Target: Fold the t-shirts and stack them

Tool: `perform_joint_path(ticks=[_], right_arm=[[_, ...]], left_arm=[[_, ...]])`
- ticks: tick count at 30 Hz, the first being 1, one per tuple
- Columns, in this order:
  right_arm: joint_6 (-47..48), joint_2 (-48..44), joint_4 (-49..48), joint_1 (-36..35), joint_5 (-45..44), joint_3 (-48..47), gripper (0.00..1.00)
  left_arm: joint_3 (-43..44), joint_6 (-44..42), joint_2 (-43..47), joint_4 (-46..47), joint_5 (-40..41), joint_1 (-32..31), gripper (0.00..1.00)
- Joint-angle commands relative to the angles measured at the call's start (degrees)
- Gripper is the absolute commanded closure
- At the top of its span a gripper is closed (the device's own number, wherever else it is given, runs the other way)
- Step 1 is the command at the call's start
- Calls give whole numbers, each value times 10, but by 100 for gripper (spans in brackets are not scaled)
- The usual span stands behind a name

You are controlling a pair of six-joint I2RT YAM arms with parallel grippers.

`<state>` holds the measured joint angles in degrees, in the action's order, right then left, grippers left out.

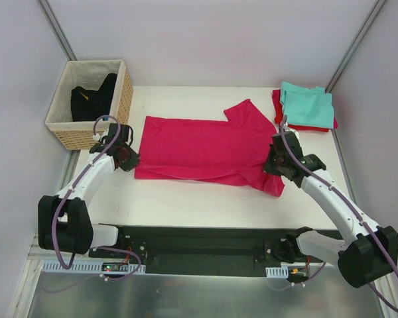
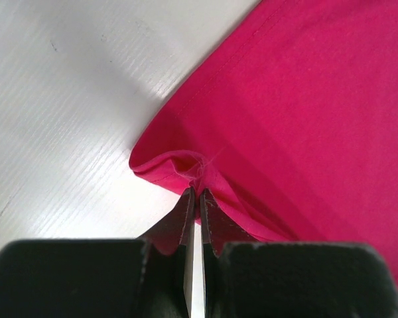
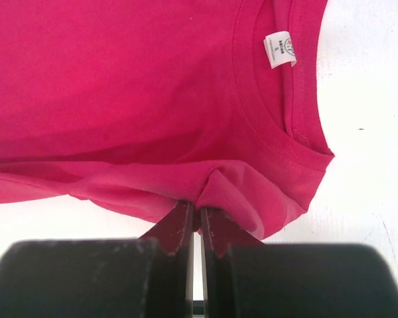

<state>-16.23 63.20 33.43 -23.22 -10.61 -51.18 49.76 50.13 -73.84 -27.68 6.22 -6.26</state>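
Left gripper (image 1: pixel 127 158), right gripper (image 1: pixel 274 163) both clenched on pink shirt (image 1: pixel 202 146) edge bunched between jaws (hem and shoulder), likely to fold it lengthwise.

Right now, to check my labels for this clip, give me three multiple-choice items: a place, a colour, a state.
1. Where is the teal t-shirt? A) near left edge B) on the red t-shirt, far right corner C) off the table
2. The magenta t-shirt has a neck label that is: A) white B) black C) yellow
3. The left gripper and right gripper are: A) both open B) both shut on the magenta t-shirt C) one open
1B: top view shows it there. 2A: right wrist view shows it. 3B: both wrist views show fabric pinched.
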Motion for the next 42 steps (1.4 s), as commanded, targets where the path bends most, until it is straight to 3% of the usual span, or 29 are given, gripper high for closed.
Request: perform_joint_path(ticks=[1, 26, 42], right_arm=[[12, 12, -26, 21, 13, -1, 99], [4, 189, -97, 49, 27, -45, 99], [1, 326, -101, 75, 23, -172, 99]], left_arm=[[32, 7, -24, 12, 1, 5, 100], [79, 10, -120, 41, 21, -3, 100], [118, 8, -167, 59, 45, -11, 100]])
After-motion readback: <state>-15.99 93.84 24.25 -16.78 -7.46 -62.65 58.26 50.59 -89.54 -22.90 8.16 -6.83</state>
